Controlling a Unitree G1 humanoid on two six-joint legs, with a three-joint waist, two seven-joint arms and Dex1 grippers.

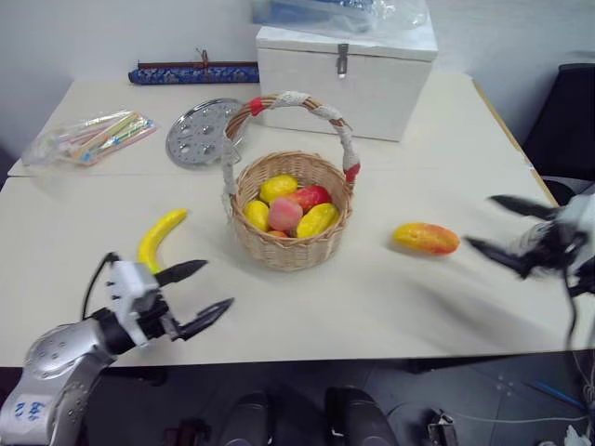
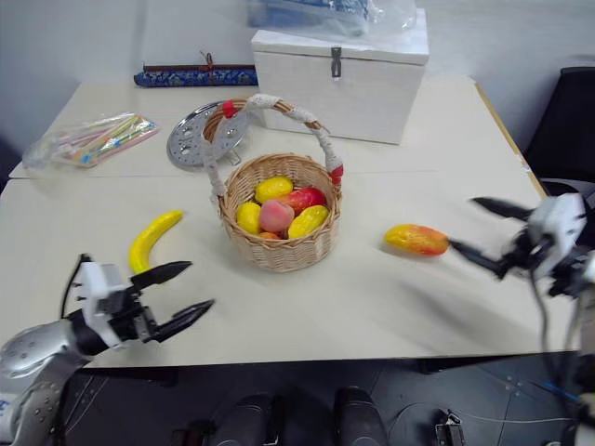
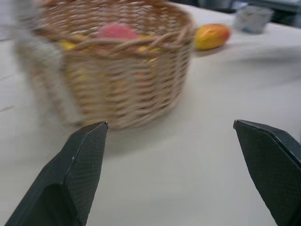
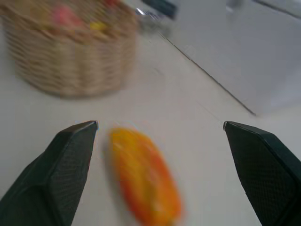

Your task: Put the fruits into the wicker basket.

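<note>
A rough woven wicker basket [image 1: 291, 243], its handle wrapped in cloth, sits on a smooth matt table [image 1: 372, 297], with a shiny metal tray [image 1: 200, 132] at its 11 o'clock and a matt white box [image 1: 346, 82] at 1.

The left gripper [image 3: 169, 129] is hovering low over the pale table [image 3: 197, 165], its two black fingers [image 3: 77, 174] standing wide apart with nothing between them. Ahead, the wicker basket [image 3: 127, 89] is sitting on the table, showing a pink fruit [image 3: 116, 31] and yellow pieces at its rim. Beyond the basket, apart from it, an orange-yellow mango [image 3: 211, 36] is lying on the table.
</note>
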